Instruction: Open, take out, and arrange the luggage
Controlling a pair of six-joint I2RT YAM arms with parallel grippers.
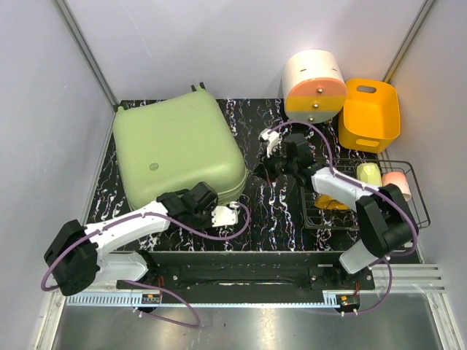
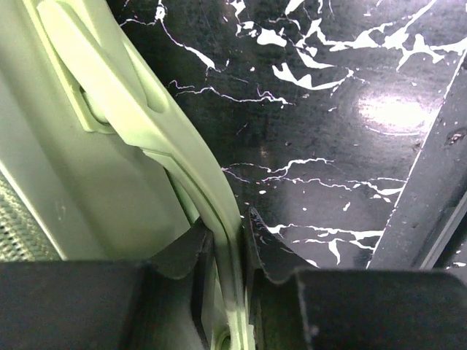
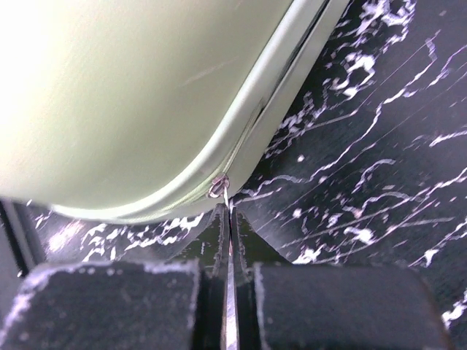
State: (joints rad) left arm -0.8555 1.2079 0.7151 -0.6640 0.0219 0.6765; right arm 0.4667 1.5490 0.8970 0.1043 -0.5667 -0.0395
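The luggage (image 1: pixel 175 146) is a pale green hard-shell suitcase lying flat and closed at the back left of the black marbled table. My left gripper (image 1: pixel 219 208) is at its near right corner. In the left wrist view the fingers (image 2: pixel 226 222) are shut on a pale green handle strip (image 2: pixel 146 102) running along the luggage (image 2: pixel 109 182) side. My right gripper (image 1: pixel 261 169) is at the suitcase's right side. There the gripper (image 3: pixel 227 210) is shut on the thin metal zipper pull (image 3: pixel 219 187) at the seam of the rounded corner of the luggage (image 3: pixel 131 95).
A cream-and-orange cylindrical drawer box (image 1: pixel 315 85) and an orange bin (image 1: pixel 370 114) stand at the back right. A wire basket (image 1: pixel 398 162) on the right holds a yellow item (image 1: pixel 370 173) and a pink one (image 1: pixel 398 182). Grey walls enclose the table.
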